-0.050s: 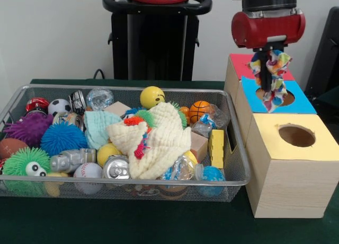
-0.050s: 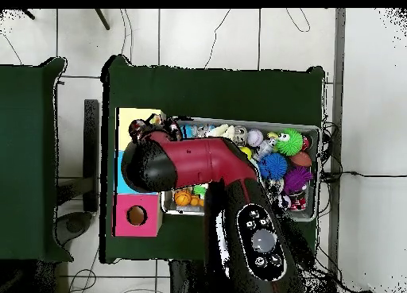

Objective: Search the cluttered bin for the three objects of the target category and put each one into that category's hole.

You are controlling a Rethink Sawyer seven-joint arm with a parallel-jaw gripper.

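Hanging from your claw (image 1: 268,57) is a colourful patterned cloth (image 1: 271,79), pinched at its top so the rest trails straight down. Directly beneath the claw sits the yellow-topped box, and the cloth's lower end hangs above it; only in the front view does the tip appear to be at the blue box's hole (image 1: 274,97).

Judging by that, you are still carrying the cloth to its hole. Centre the claw over the hole, because a limp cloth swings and can catch on the edge. Then lower so most of the fabric is below the rim before you let go; otherwise it may fold over the box top and hang there instead of falling through.

Behind the claw, towards the robot, stands the pink-topped box (image 1: 242,64); between it and the yellow-topped box (image 1: 296,148) stands the blue-topped box with its own hole. Stay clear of the boxes you are not dropping into.

Off to the side of the claw lies the wire bin (image 1: 233,148), crowded with balls, cans and spiky toys. A cream knitted cloth (image 1: 159,140) and a pale green cloth (image 1: 101,126) lie on top there, likely your remaining targets.
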